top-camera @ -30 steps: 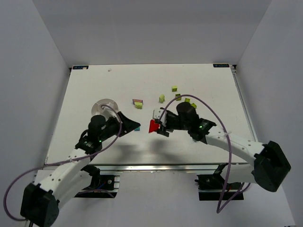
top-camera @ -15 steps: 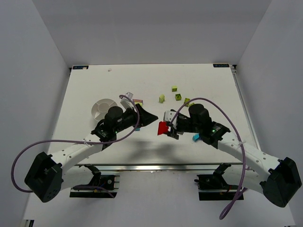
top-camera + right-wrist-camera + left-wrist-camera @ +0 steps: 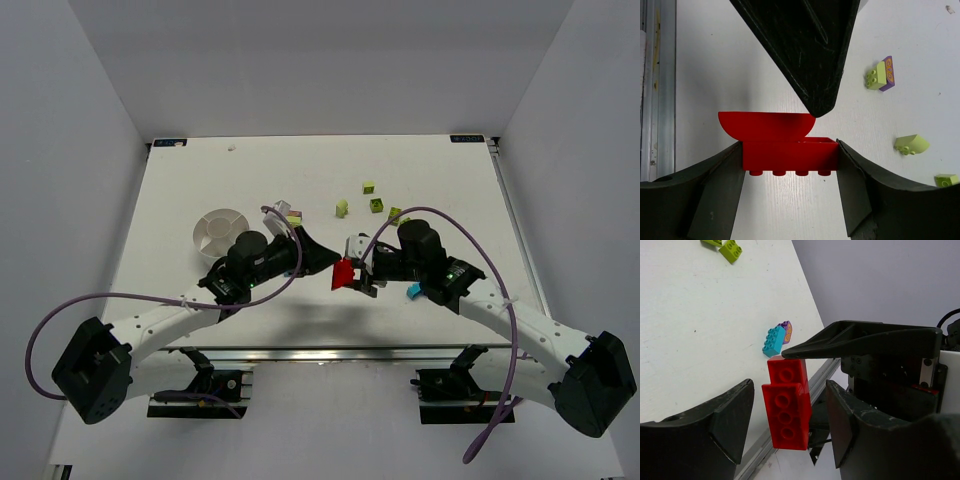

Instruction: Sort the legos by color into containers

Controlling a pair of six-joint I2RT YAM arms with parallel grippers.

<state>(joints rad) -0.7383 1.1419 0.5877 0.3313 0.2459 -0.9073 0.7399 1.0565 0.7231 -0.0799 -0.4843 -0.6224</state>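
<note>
A red lego [image 3: 785, 145], two bricks stacked, hangs above the table with my right gripper [image 3: 790, 152] shut on its ends. From above, that red lego [image 3: 343, 273] is at the table's middle front. My left gripper [image 3: 790, 410] is open, one finger on each side of the red lego [image 3: 787, 407], with a gap on both sides. One left finger [image 3: 810, 50] reaches over the brick in the right wrist view. The containers are one white divided dish [image 3: 220, 228] at the left. Loose lime legos [image 3: 369, 186] lie behind, and a teal lego [image 3: 413, 291] sits by the right arm.
A lime and purple pair [image 3: 880, 74] and a lime slope brick [image 3: 911, 144] lie on the table beyond the grippers. A teal brick [image 3: 773, 341] with a purple one [image 3: 786, 331] sits near the table's front edge. Grey walls stand on three sides.
My left arm has swung right from the dish to the red lego, and its jaws have narrowed. My right gripper has shifted slightly right with the red lego.
</note>
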